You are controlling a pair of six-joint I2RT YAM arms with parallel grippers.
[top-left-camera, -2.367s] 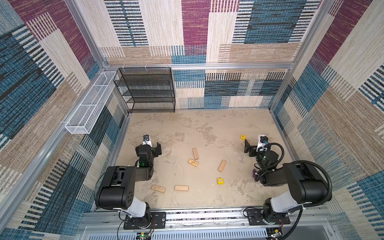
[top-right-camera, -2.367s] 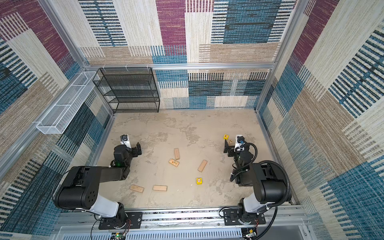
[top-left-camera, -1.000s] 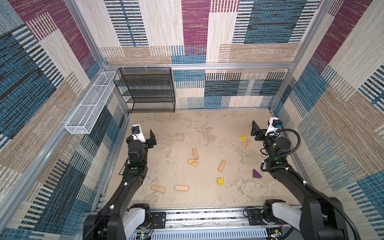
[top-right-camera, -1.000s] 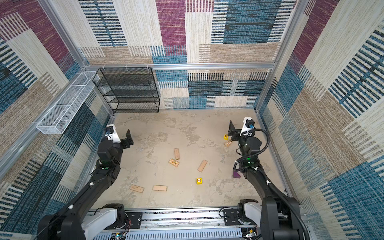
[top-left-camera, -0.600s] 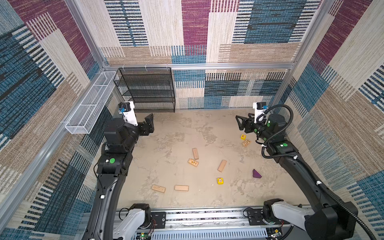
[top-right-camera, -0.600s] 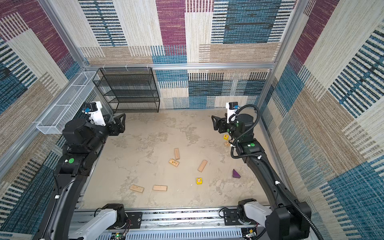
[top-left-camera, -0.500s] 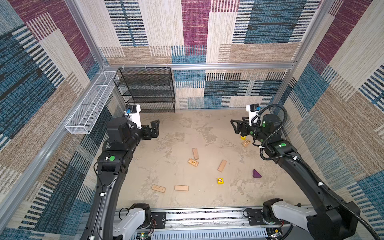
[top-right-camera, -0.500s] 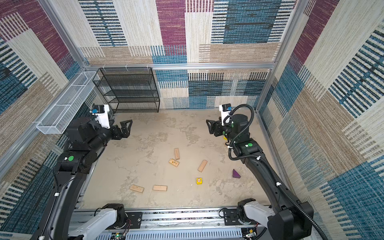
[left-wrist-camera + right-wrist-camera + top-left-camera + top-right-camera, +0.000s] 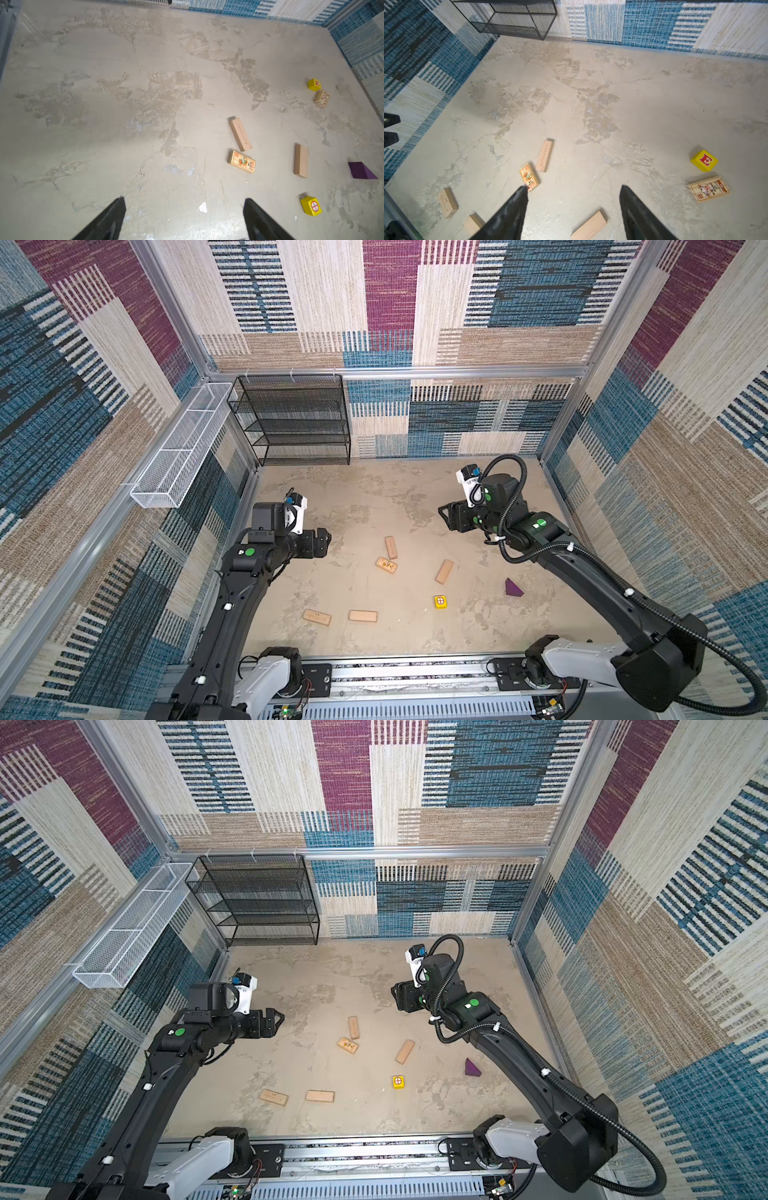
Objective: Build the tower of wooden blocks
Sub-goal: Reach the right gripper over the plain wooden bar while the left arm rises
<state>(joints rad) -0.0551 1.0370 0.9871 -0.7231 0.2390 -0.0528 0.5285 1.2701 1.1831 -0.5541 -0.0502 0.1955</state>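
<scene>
Nothing of the tower stands yet. All the wood blocks lie single on the tabletop (image 9: 365,497), none resting on another, so the whole build is left, from the crossed base upward. Take the printed plank (image 9: 386,565) in the middle as the mark. A plain plank (image 9: 390,547) lies just beyond it toward the back wall, close but apart. A slanted plank (image 9: 444,571) lies near on its right. The circle-marked cube (image 9: 441,602) sits further right and nearer the robot's base, and the purple wedge (image 9: 513,588) is further right again. A lettered plank (image 9: 317,617) and a bare plank (image 9: 363,615) lie end to end with a gap, well apart from the mark, toward the base and a little left. In both top views the right arm (image 9: 582,564) covers the remaining pieces. The right wrist view shows a letter-E cube (image 9: 704,160) near a second printed plank (image 9: 709,191), not touching it, and both are well to the right of the mark. The left jaws hang spread and empty over bare tabletop, well to the left of the printed plank. The right jaws are likewise spread with nothing between them, and hang beyond the printed plank and to its right. Neither pair touches any block. The first pick seems likely to be a plank for the base, and those beside the mark lie between the two pairs of jaws.
</scene>
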